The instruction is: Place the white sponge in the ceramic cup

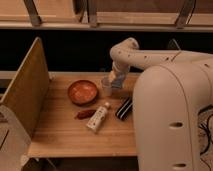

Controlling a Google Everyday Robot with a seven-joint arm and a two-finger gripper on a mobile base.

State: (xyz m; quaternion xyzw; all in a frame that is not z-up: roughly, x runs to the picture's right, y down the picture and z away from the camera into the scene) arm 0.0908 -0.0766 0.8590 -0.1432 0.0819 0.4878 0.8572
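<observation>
While at ceramic cup [106,87], gripper [114,80] with sponge [118,83].

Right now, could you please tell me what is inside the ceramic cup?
The visible part of the ceramic cup looks empty; the shut gripper at its rim covers the rest.

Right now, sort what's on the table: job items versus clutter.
Job: white sponge; ceramic cup; tool, shut, raised beside the cup at the sponge.
Clutter: orange bowl; white bottle; black striped block; small red item.

Pale sponge [117,83] in gripper [113,80], beside white cup [106,87]
</observation>
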